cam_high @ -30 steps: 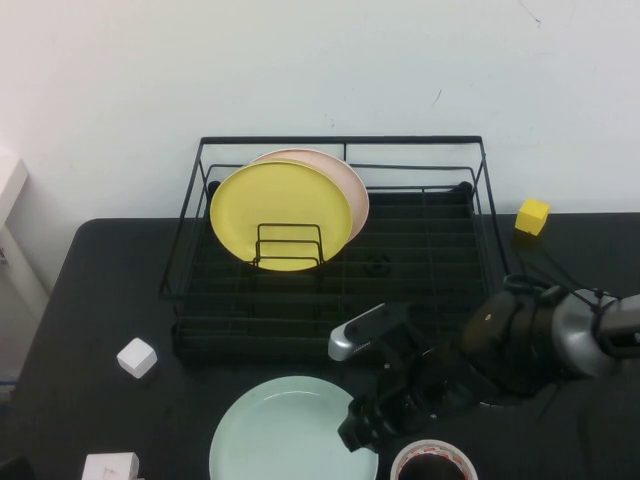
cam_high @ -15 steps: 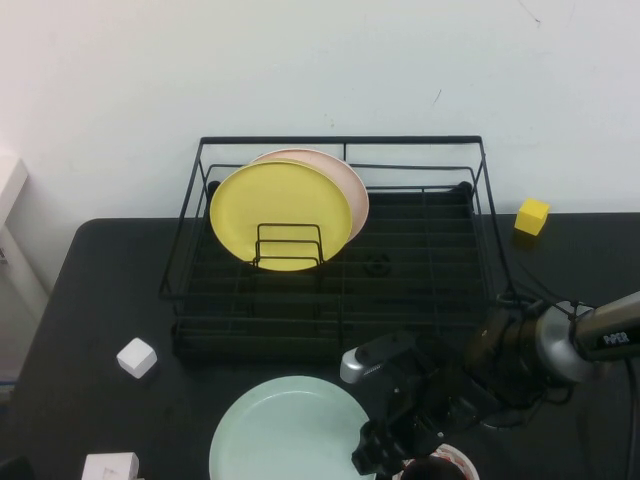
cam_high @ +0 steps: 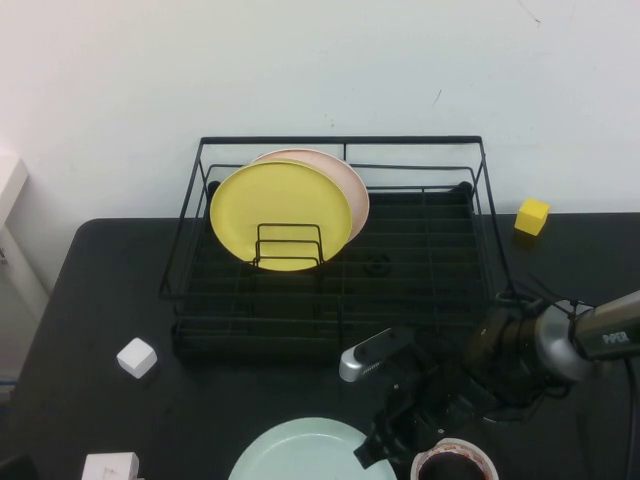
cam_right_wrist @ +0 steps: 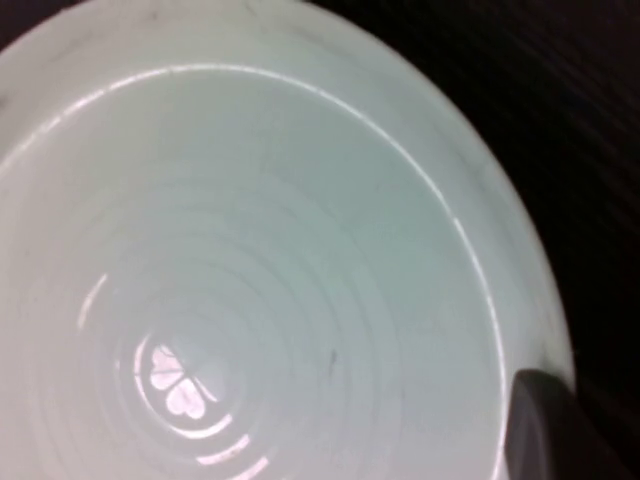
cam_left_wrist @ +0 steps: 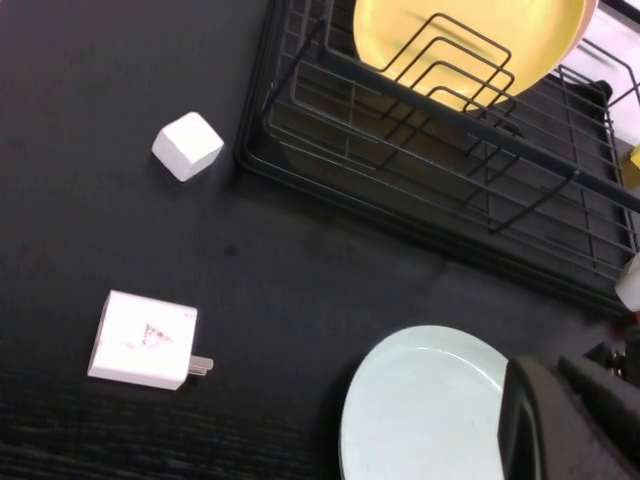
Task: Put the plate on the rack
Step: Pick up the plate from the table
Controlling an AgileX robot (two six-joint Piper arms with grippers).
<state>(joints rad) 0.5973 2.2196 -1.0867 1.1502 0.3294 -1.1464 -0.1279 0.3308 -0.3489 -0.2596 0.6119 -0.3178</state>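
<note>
The pale mint-green plate [cam_high: 300, 455] lies flat at the table's front edge, partly cut off by the high view; it also shows in the left wrist view [cam_left_wrist: 425, 410] and fills the right wrist view [cam_right_wrist: 250, 250]. My right gripper [cam_high: 372, 452] is at the plate's right rim, with one dark finger [cam_right_wrist: 548, 425] on top of the rim, gripping it. The black wire rack [cam_high: 340, 141] stands behind, holding a yellow plate [cam_high: 282, 212] and a pink plate [cam_high: 352, 185] at its small wire holder [cam_high: 289, 245]. My left gripper [cam_left_wrist: 545, 430] shows only as a dark shape, outside the high view.
A white cube [cam_high: 137, 357] and a white charger plug [cam_high: 110, 467] lie at the front left. A tape roll [cam_high: 455, 464] sits right beside my right gripper. A yellow cube [cam_high: 532, 216] stands to the right of the rack.
The mint-green plate has slid toward the table's front edge together with my right gripper. The tape roll has come further into view. The rack and its plates have not moved.
</note>
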